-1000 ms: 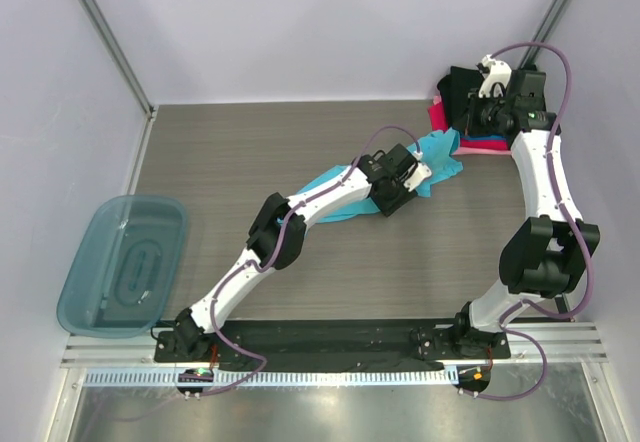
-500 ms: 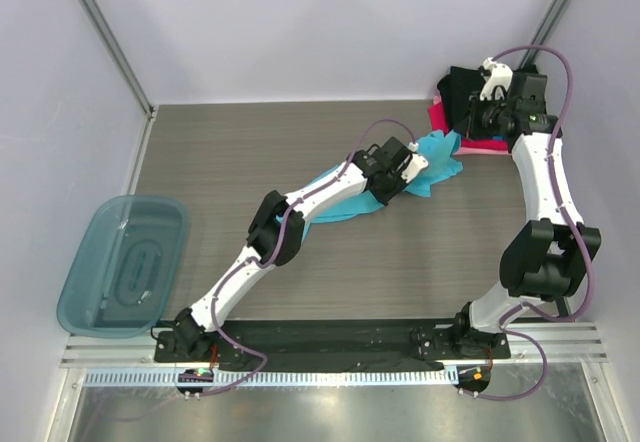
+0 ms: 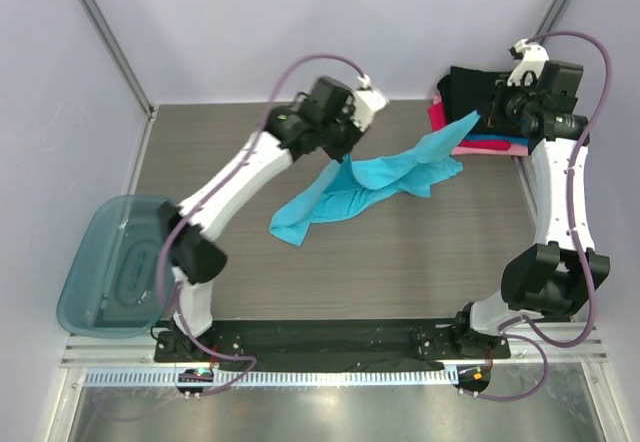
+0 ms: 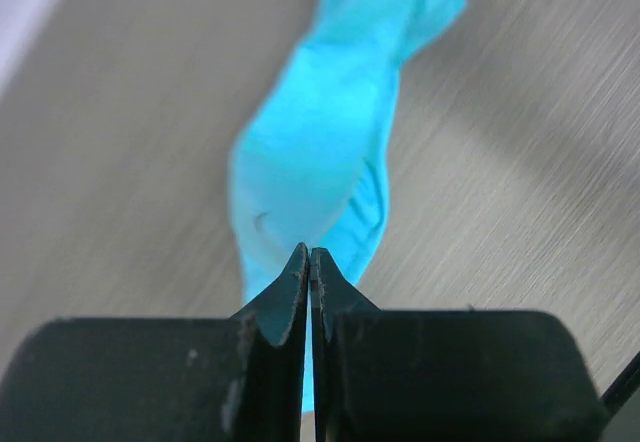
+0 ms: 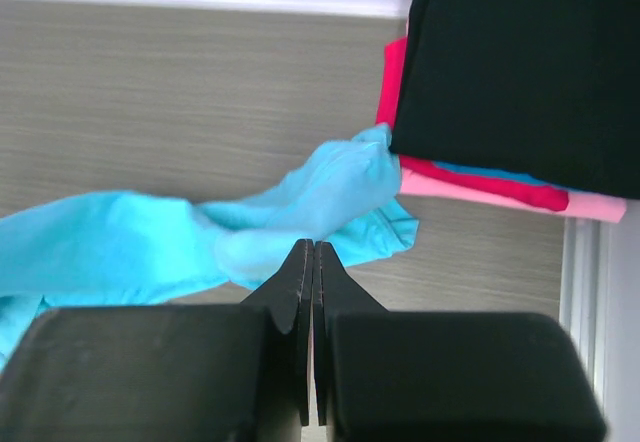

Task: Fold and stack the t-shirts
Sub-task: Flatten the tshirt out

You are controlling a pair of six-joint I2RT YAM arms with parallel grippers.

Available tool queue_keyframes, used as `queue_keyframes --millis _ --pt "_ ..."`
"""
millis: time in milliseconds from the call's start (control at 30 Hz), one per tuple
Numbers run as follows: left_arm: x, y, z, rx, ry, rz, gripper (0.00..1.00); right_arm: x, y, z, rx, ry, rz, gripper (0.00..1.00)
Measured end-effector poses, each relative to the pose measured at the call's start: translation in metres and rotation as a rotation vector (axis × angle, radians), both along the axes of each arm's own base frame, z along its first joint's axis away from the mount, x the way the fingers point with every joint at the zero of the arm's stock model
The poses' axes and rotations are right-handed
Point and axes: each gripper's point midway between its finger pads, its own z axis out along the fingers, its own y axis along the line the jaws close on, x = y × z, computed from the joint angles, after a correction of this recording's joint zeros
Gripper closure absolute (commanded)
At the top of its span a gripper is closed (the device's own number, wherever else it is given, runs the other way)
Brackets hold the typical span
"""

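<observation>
Nearest the arm bases, far out to the left of the left hand and well apart from the cloth, a translucent blue-grey bin [image 3: 100, 224] sits at the edge of the wood-grain tabletop [image 3: 269, 208].

Farther in, the turquoise t-shirt [image 3: 370, 184] hangs as a crumpled band between the two hands. Its loose tail droops below the left hand and nearer than it. Whether the low end touches the tabletop or hangs just above it I cannot tell.

The left hand [image 3: 342, 147] is up above the tabletop, clenched on a fold of this shirt. In its wrist view the jaws press tip to tip, with turquoise cloth pinched between them and hanging below.

From that hand the cloth sags away to the right, then climbs to a corner at the right hand [image 3: 488, 114]. That hand is also clenched tip to tip, grasping that corner.

Just beyond the right hand's tips and to their right lies the folded stack. A black t-shirt [image 3: 475, 92] is on top, with a thin edge of a blue t-shirt [image 5: 495, 173] under it, then a magenta t-shirt and a pale pink t-shirt [image 5: 500, 200] lowest. The turquoise cloth bunches close against the stack's left edge.
</observation>
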Motion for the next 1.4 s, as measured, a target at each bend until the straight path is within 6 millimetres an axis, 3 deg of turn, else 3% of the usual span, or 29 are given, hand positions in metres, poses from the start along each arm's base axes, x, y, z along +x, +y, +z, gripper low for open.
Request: queue_keyframes --millis 100,200,300,467,567,667,833,933,1100,1400 --pt "-0.012 0.039 0.079 -0.080 -0.146 0.029 1.00 -0.001 0.001 0.025 0.003 -0.051 -0.002 0.99" --pt "-0.024 0.077 0.128 -0.122 -0.249 0.063 1.00 -0.007 0.006 0.063 0.011 -0.131 0.004 0.99" --pt "-0.021 0.110 0.148 -0.104 -0.304 0.116 1.00 -0.019 0.013 0.110 0.011 -0.235 0.016 0.99" --pt "-0.008 0.159 0.161 -0.016 -0.351 0.223 1.00 -0.048 0.018 0.187 -0.013 -0.415 0.000 0.99" --pt "-0.003 0.188 0.184 0.014 -0.427 0.291 1.00 -0.063 0.015 0.233 -0.020 -0.525 -0.050 0.99" --pt "-0.012 0.219 0.209 0.028 -0.508 0.359 1.00 -0.079 0.012 0.266 -0.029 -0.613 -0.094 0.99" --pt "-0.041 0.285 0.261 -0.018 -0.647 0.512 1.00 -0.113 0.013 0.290 -0.059 -0.689 -0.131 0.99" --pt "-0.069 0.314 0.286 -0.037 -0.730 0.573 1.00 -0.141 0.017 0.300 -0.092 -0.730 -0.130 0.99" --pt "-0.118 0.334 0.317 -0.091 -0.839 0.577 1.00 -0.201 0.030 0.321 -0.143 -0.828 -0.124 0.99" --pt "-0.188 0.361 0.350 -0.138 -0.994 0.596 1.00 -0.313 0.059 0.360 -0.252 -1.033 -0.098 0.99"
